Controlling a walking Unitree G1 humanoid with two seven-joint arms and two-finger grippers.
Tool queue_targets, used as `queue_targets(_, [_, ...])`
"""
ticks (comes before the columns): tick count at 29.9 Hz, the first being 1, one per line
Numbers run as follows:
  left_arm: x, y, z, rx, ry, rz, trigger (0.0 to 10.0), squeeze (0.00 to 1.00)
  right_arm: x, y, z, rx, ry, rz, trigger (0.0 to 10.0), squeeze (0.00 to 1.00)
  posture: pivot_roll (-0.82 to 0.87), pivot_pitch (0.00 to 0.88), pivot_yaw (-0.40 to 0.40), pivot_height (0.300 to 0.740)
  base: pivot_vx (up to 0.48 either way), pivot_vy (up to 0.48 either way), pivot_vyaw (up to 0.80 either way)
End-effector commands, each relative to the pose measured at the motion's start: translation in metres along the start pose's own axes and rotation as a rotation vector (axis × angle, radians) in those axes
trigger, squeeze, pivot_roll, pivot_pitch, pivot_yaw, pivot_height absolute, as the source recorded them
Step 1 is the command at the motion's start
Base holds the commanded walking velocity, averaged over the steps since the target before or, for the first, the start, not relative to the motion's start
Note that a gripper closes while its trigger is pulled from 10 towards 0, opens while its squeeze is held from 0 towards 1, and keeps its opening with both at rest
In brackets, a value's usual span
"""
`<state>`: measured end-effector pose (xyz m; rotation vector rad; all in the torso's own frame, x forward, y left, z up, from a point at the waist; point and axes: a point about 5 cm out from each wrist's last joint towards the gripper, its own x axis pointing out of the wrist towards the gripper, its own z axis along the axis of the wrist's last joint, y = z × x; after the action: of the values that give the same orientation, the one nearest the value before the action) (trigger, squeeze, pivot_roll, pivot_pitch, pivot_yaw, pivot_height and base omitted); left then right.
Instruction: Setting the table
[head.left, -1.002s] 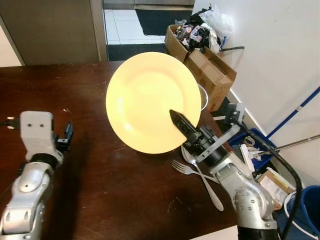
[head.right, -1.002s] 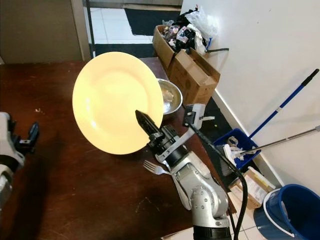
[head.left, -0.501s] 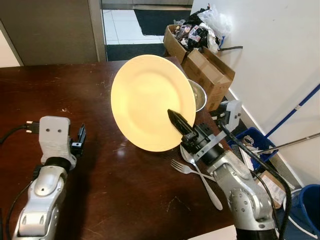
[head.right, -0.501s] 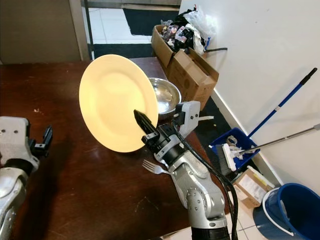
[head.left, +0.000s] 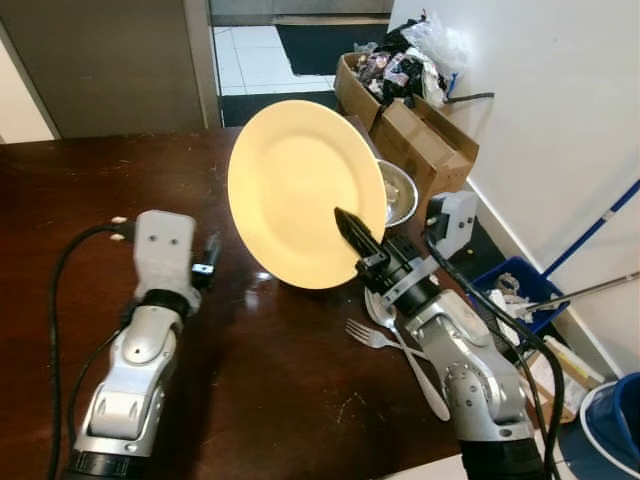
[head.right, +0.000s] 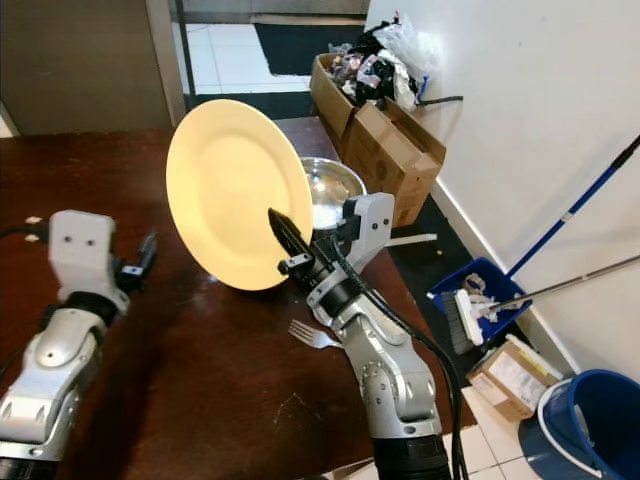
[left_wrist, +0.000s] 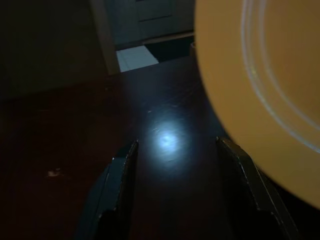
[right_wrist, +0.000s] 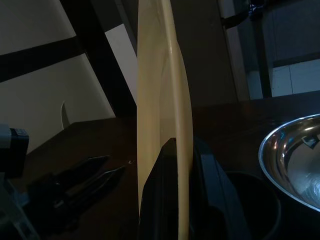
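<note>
So the right gripper (head.left: 352, 228) is clamped onto the lower rim of a pale yellow plate (head.left: 300, 185), one black finger on each face of it, and it's holding the plate up on edge above the dark brown desk (head.left: 60, 190). The plate isn't touching the wood at all, it's standing nearly vertical with its top tipped a bit away from the robot. In the right wrist view you're looking straight down the plate's thin edge (right_wrist: 165, 100) with the fingers (right_wrist: 161, 195) pinching it on both sides.

The left gripper (head.left: 207, 265) is out over the desk just to the left of the plate, raised well above the wood, fingers spread apart with nothing between them. The left wrist view is pretty dark, but you can make out the two fingertips (left_wrist: 120, 175) wide apart, a bright reflection on the desk between them, and the plate's curved rim off to one side.

Behind the plate, near the desk's right edge, sits a shiny metal bowl (head.left: 398, 192). Closer to the robot, under the right arm, a fork (head.left: 372, 337) and a spoon (head.left: 410, 360) lie crossed on the desk.

Off the desk to the right there are open cardboard boxes (head.left: 420, 140) stuffed with junk against a white wall, plus a blue bucket (head.right: 585, 425) on the floor.
</note>
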<state>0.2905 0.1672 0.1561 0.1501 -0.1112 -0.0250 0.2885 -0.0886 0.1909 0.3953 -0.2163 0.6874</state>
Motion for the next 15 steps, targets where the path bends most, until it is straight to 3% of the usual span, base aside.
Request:
queue_targets(1, [-0.005, -0.003, -0.014, -0.001, 0.043, -0.010, 10.0, 0.00, -0.001, 0.002, -0.006, 0.023, 0.017, 0.006, 10.0, 0.00, -0.10, 0.000, -0.016, 0.740, 0.000, 0.000, 0.00])
queue_targets(7, [-0.010, 0.000, -0.024, -0.009, 0.068, -0.046, 10.0, 0.00, 0.003, 0.007, -0.015, 0.052, 0.033, 0.024, 10.0, 0.00, -0.09, 0.000, -0.020, 0.740, 0.000, 0.000, 0.00])
queue_targets(15, [-0.004, 0.007, -0.019, 0.030, 0.040, -0.082, 10.0, 0.00, 0.002, 0.000, -0.016, 0.028, 0.030, 0.011, 10.0, 0.00, -0.11, 0.000, 0.020, 0.740, 0.000, 0.000, 0.00])
